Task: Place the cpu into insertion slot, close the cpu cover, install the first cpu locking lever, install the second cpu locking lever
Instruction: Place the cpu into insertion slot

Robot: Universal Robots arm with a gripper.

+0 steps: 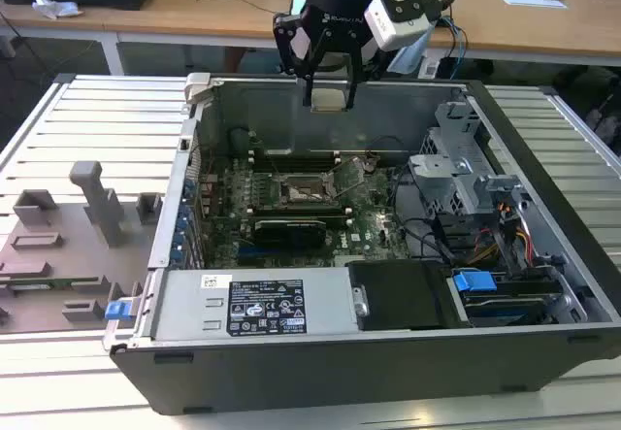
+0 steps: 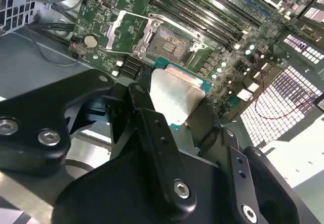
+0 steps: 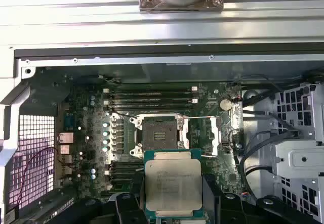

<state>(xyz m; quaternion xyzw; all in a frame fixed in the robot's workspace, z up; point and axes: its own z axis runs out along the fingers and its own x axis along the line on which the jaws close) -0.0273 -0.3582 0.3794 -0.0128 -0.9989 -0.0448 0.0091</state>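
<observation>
Exterior view, from its left: grey plastic fixtures on the slatted table, then the open computer case with the green board on its floor. The claw hangs over the case's far wall, closed on the chip, well above the board. The socket lies below, its dark centre bare. The cover is tilted up on its side toward the exterior view's right. The drive cage is further right.

Chip in the first wrist view: square, with a pale silvery-beige metal top, a thin green rim around it and faint print. The socket is near it, apart from it, with the cover swung open alongside.

In the second wrist view a black finger hides one edge of the chip. The wire levers by the socket are too fine to tell apart.
</observation>
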